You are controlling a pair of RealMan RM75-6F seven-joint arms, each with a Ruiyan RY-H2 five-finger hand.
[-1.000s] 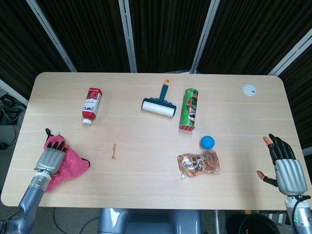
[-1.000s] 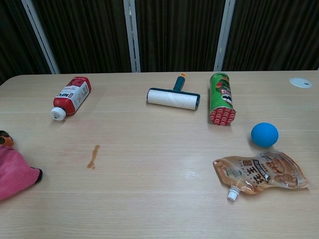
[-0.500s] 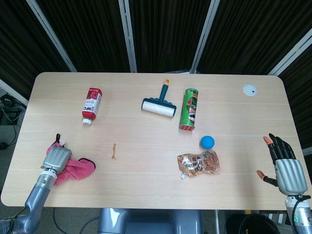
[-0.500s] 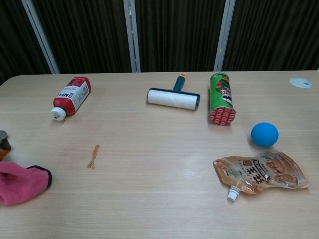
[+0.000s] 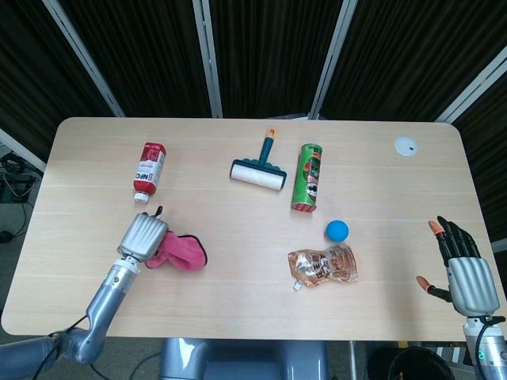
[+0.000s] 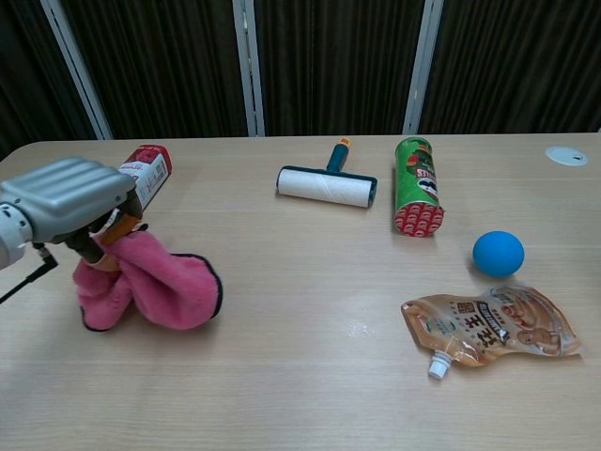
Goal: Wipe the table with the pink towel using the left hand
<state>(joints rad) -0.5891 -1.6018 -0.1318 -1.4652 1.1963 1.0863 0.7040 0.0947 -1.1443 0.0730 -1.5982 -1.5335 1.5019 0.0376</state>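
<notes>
My left hand (image 5: 143,234) (image 6: 64,197) grips the pink towel (image 5: 181,252) (image 6: 150,285), which is bunched up and rests on the wooden table (image 5: 238,214) left of centre. The towel lies over the place where a small brown smear showed earlier; the smear is now hidden. My right hand (image 5: 463,267) hovers at the table's right front edge with its fingers apart and nothing in it; the chest view does not show it.
A red sauce bottle (image 5: 149,170) (image 6: 141,173) lies behind the left hand. A lint roller (image 5: 260,167) (image 6: 329,183), a green chip can (image 5: 307,177) (image 6: 414,186), a blue ball (image 5: 337,230) (image 6: 498,254) and a brown spouted pouch (image 5: 323,266) (image 6: 488,328) lie mid-table. A white disc (image 5: 406,146) sits far right.
My left hand has dragged the pink towel from the table's left edge rightward onto the brown smear, bunching it up. The right hand has stayed still.
</notes>
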